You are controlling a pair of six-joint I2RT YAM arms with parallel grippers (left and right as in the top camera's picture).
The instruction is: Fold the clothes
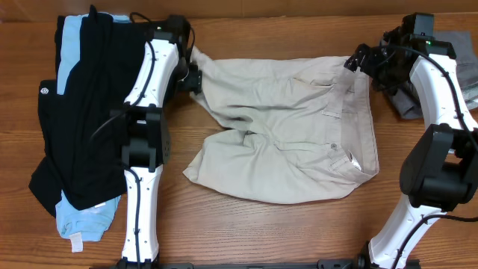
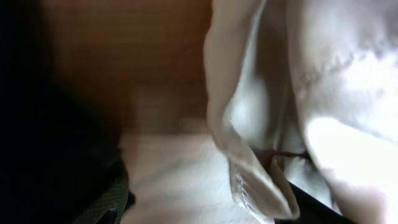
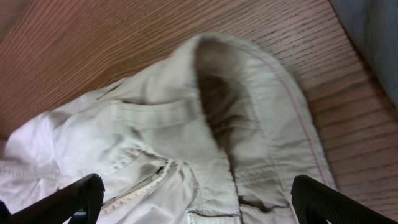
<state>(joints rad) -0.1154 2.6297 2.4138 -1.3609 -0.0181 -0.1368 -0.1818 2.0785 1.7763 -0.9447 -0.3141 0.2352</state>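
The clothes in play are pale beige shorts (image 1: 291, 134), spread flat mid-table with the waistband to the right. My left gripper (image 1: 196, 78) is at the upper left leg hem. In the blurred left wrist view that hem (image 2: 261, 186) lies loose between the two dark fingers (image 2: 106, 208), which stand well apart, so the left gripper (image 2: 205, 211) is open. My right gripper (image 1: 357, 61) hovers over the upper waistband corner. In the right wrist view its fingers (image 3: 81, 199) are spread wide over the shorts (image 3: 186, 124), and the right gripper (image 3: 199, 205) holds nothing.
A large black garment (image 1: 89, 104) lies over a light-blue one (image 1: 82, 220) along the left side, under the left arm. A grey cloth (image 1: 467, 60) sits at the far right edge, beside the right arm. Bare wooden table (image 1: 261, 224) shows in front of the shorts.
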